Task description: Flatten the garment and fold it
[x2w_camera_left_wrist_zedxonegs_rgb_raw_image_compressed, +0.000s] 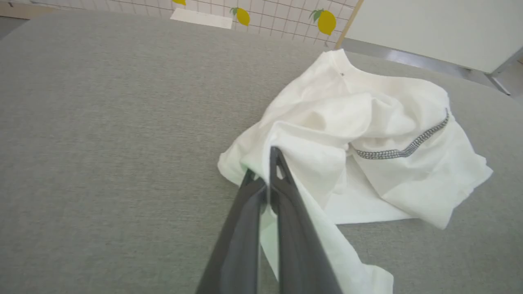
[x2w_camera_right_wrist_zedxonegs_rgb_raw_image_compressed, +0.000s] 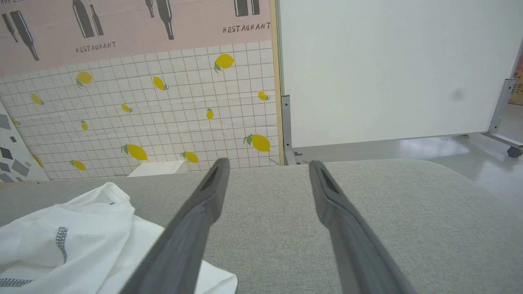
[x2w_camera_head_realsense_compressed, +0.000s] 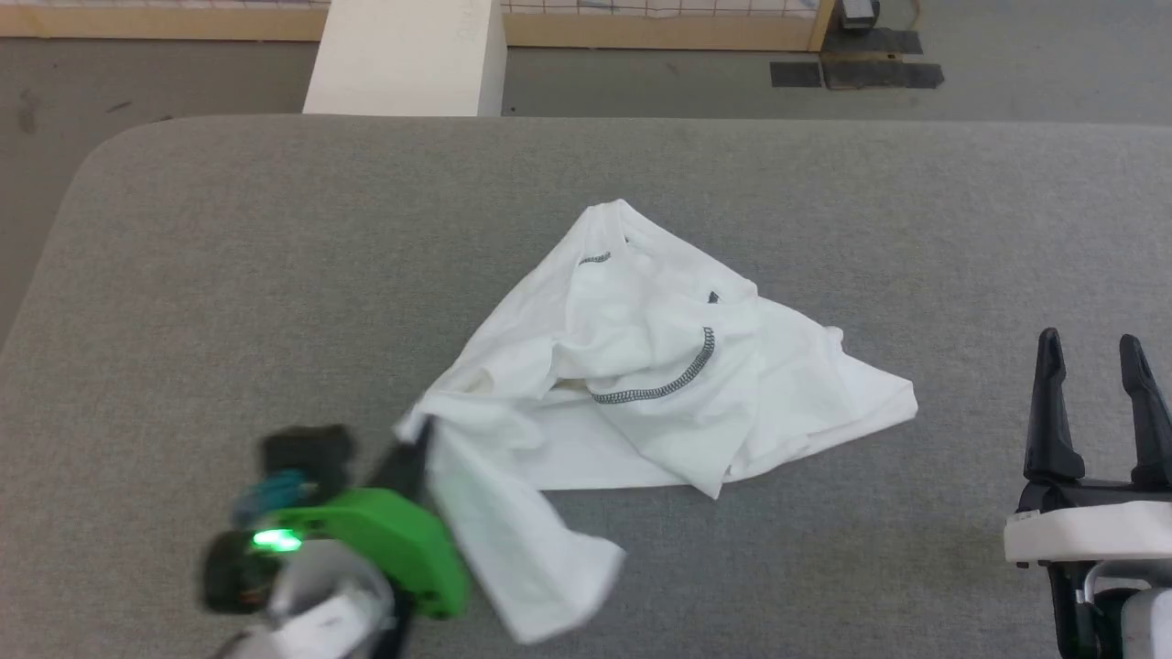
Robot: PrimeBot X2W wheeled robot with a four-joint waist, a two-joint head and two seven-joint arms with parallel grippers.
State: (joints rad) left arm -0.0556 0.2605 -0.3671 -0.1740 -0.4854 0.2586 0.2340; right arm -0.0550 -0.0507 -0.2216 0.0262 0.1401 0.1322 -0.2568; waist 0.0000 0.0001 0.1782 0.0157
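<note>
centrally on the grey counter (x2w_camera_head_realsense_compressed: 229, 275) lay the crumpled garment (x2w_camera_head_realsense_compressed: 641, 366); at lower left the left claw (x2w_camera_head_realsense_compressed: 417, 448) was pinched tight on its edge, while at lower right the right claw (x2w_camera_head_realsense_compressed: 1094, 366) gaped, empty.

A white soft-fabric shirt (x2w_camera_head_realsense_compressed: 641, 366) with dark grey zigzag stitching; plain grey fabric table (x2w_camera_head_realsense_compressed: 229, 275); white grid-lined wall panel (x2w_camera_right_wrist_zedxonegs_rgb_raw_image_compressed: 171, 122) with yellow lemons.

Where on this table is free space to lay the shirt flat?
Bare table lies between the garment and the rounded far-left corner, and between the garment and the open right gripper. The far strip is free too. Crowded at the near left, where the shut left gripper pinches it.
</note>
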